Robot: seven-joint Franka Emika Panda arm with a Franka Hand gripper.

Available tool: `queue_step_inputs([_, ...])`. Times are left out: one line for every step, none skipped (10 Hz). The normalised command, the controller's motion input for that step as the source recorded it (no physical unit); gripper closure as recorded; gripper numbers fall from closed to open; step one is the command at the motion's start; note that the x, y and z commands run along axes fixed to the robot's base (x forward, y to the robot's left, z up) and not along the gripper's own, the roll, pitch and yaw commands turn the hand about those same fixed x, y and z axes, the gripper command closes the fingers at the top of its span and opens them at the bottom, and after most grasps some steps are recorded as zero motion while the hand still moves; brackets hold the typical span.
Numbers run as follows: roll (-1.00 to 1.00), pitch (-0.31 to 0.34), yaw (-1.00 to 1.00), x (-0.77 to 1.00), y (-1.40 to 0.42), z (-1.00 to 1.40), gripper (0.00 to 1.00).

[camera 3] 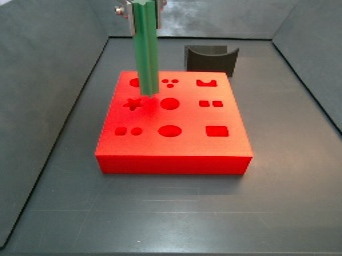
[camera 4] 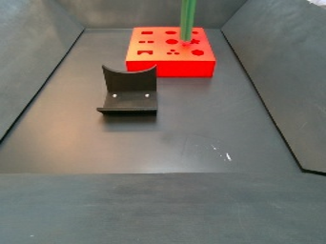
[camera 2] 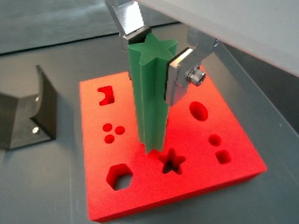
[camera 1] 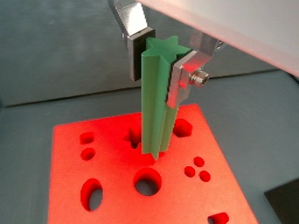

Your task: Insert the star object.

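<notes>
2 silver finger plates of the gripper (camera 2: pixel 160 54) are clenched on the upper end of the long green ridged plastic star object (camera 2: pixel 147 96), which hangs upright with its lower end at the top face of the red plastic block with shaped holes (camera 2: pixel 222 162), just beside the star-shaped hole (camera 2: pixel 173 161). to do this well, shift the tip squarely over that hole, match the ridges to its points, keep it vertical, then press down gently.
</notes>
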Motion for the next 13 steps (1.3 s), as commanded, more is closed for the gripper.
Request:
queue_step_inputs([-0.18,-0.150,0.21,-0.22,-0.09,0.01,1.00])
queue_step_inputs([-0.26,-0.293,-0.23,-0.67,0.00,0.00,1.00])
queue_step_inputs([-0.29,-0.254,-0.09,-0.45,0.02,0.07,1.00])
queue_step_inputs([-0.28,-0.266,-0.03,-0.36,0.00,0.13,1.00])
queue_step_inputs([-0.20,-0.269,-0.08,-0.35,-0.15,0.01,1.00])
queue_step_inputs([-0.13,-0.253,-0.24,-0.37,-0.16,0.00,1.00])
queue_step_inputs([-0.14,-0.271,-0.32,-0.41,-0.19,-0.05,1.00])
queue_step_inputs([-0.10,-0.254,-0.32,-0.29,-0.20,-0.07,1.00])
queue_step_inputs([0.00,-0.156,-0.27,-0.01,-0.09,-0.08,1.00])
queue_step_inputs([0.04,-0.036,-0.25,0.09,0.00,-0.05,1.00])
queue_step_inputs([0.05,-0.024,-0.30,0.05,0.02,-0.17,1.00])
queue_step_inputs([0.08,0.000,-0.31,0.05,0.14,-0.22,1.00])
queue_step_inputs([0.05,0.000,-0.23,0.00,0.24,-0.21,1.00])
